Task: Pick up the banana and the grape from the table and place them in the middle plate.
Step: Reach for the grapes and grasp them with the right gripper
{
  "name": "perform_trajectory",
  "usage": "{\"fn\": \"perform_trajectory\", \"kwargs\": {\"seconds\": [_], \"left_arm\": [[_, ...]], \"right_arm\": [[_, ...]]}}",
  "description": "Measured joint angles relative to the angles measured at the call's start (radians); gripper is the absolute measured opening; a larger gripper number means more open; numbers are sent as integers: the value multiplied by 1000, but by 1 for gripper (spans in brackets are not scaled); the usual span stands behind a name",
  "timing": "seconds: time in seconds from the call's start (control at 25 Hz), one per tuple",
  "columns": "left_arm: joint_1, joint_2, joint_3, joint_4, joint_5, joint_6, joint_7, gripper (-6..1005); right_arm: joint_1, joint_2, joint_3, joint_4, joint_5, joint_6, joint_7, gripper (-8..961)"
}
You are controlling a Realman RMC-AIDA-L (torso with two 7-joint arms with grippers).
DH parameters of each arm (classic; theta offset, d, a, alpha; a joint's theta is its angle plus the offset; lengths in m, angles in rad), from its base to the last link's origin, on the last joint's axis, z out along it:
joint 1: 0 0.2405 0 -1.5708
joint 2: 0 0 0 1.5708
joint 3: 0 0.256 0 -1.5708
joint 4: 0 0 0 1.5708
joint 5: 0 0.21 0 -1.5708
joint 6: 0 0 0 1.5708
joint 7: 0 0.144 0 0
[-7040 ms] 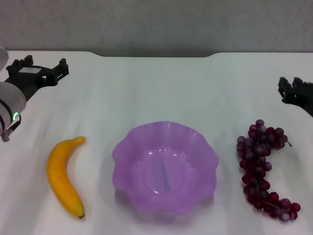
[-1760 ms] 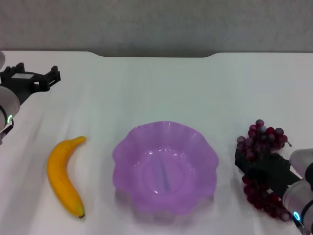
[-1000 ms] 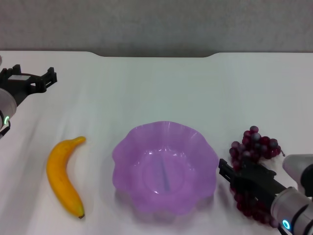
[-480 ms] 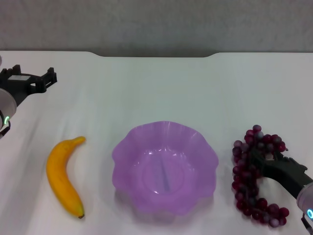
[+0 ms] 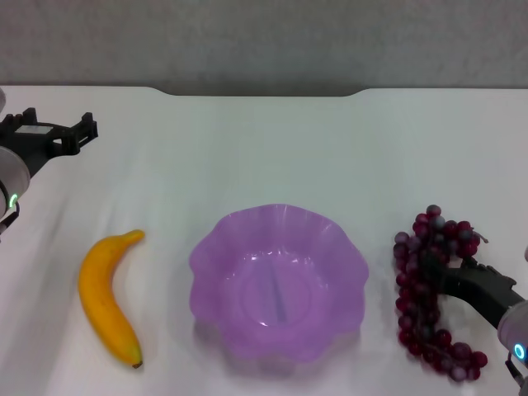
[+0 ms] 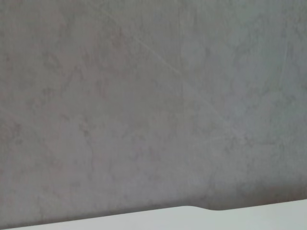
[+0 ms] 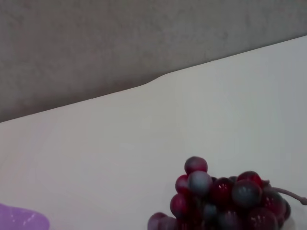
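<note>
The banana (image 5: 103, 301) lies on the white table (image 5: 264, 148), left of the purple scalloped middle plate (image 5: 276, 212), which has nothing in it. The dark red grape bunch (image 5: 415, 307) is right of the plate. My right gripper (image 5: 435, 270) reaches in from the lower right corner, its black fingers open across the middle of the bunch. The right wrist view shows the top of the bunch (image 7: 225, 196) close up and a sliver of the plate (image 7: 19, 222). My left gripper (image 5: 56, 134) hovers open and empty at the far left, well behind the banana.
The table's notched far edge (image 5: 264, 92) meets a grey wall. The left wrist view shows only that wall and a strip of table edge (image 6: 240, 214).
Over seven seconds my right gripper came down from the right edge onto the grapes and opened. The bunch shifted left, changing shape. The left arm barely moved.
</note>
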Motion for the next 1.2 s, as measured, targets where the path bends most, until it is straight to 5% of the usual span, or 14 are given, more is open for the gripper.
{"fn": "perform_trajectory", "kwargs": {"seconds": [1.2], "left_arm": [[-12,-3,11,0,-5,0,-1,891]], "right_arm": [[177,3,-12,186,-4,-31,25,670]]}}
